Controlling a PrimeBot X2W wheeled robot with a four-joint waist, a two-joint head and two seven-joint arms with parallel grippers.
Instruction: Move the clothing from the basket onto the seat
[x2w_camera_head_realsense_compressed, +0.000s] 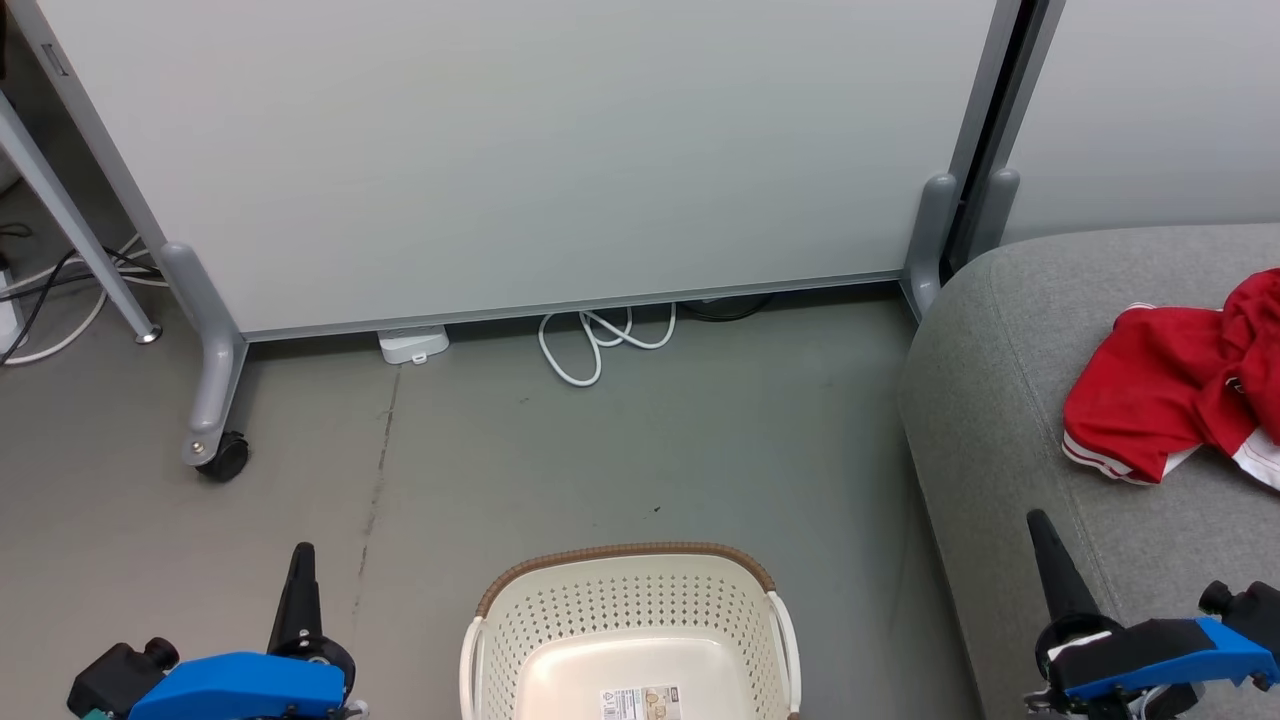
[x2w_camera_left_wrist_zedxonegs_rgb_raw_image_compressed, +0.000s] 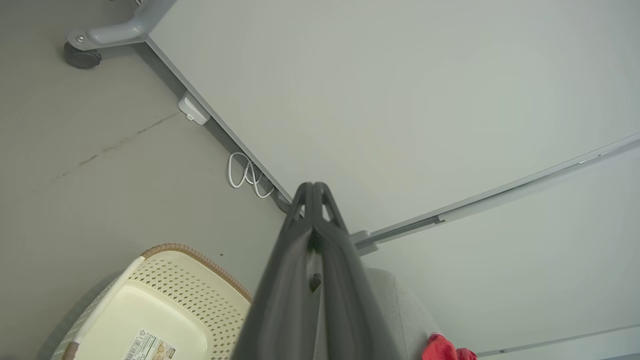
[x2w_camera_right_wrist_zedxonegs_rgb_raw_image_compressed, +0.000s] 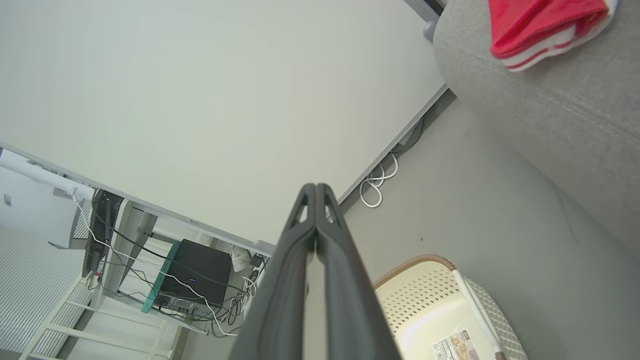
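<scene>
I see: basket (x2w_camera_head_realsense_compressed: 620, 605), smooth perforated plastic, woven-look rim; seat (x2w_camera_head_realsense_compressed: 990, 420), matt coarse cloth; clothing (x2w_camera_head_realsense_compressed: 1150, 395), soft cloth; floor (x2w_camera_head_realsense_compressed: 600, 450), smooth and matt.

floor (x2w_camera_head_realsense_compressed: 560, 470): grey and smooth, with a thin dark line running down its left part.
on the floor: cream basket (x2w_camera_head_realsense_compressed: 630, 552) at bottom centre; looped white cable (x2w_camera_head_realsense_compressed: 600, 345) and small white box (x2w_camera_head_realsense_compressed: 413, 345) at the partition's base; castor foot (x2w_camera_head_realsense_compressed: 215, 400).
seat (x2w_camera_head_realsense_compressed: 1000, 400): grey cushion, right of the basket, apart from it.
on the seat: crumpled red clothing (x2w_camera_head_realsense_compressed: 1160, 400).
</scene>
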